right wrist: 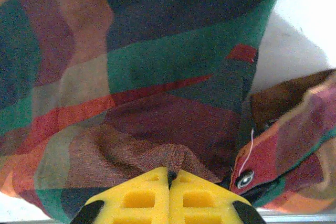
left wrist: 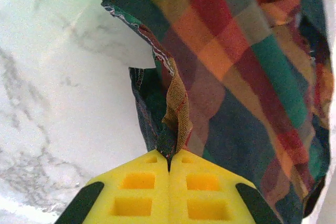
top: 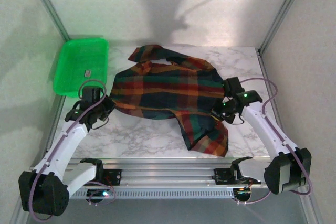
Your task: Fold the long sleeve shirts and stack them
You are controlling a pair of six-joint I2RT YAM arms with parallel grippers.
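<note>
A plaid long sleeve shirt (top: 168,90), checked in dark green, red, orange and navy, lies spread and rumpled across the middle of the marble table, one part trailing toward the near edge (top: 207,137). My left gripper (top: 107,106) is at the shirt's left edge, shut on a pinched fold of its hem (left wrist: 176,114). My right gripper (top: 223,109) is at the shirt's right side, shut on a raised pucker of cloth (right wrist: 178,156). A white button (right wrist: 244,178) shows on a placket just right of the right fingers (right wrist: 197,195).
A bright green plastic tray (top: 79,69) stands at the back left with a small grey piece inside it (top: 88,71). Bare marble table (top: 142,135) lies in front of the shirt. Metal frame posts rise at the back corners, and a rail (top: 168,174) runs along the near edge.
</note>
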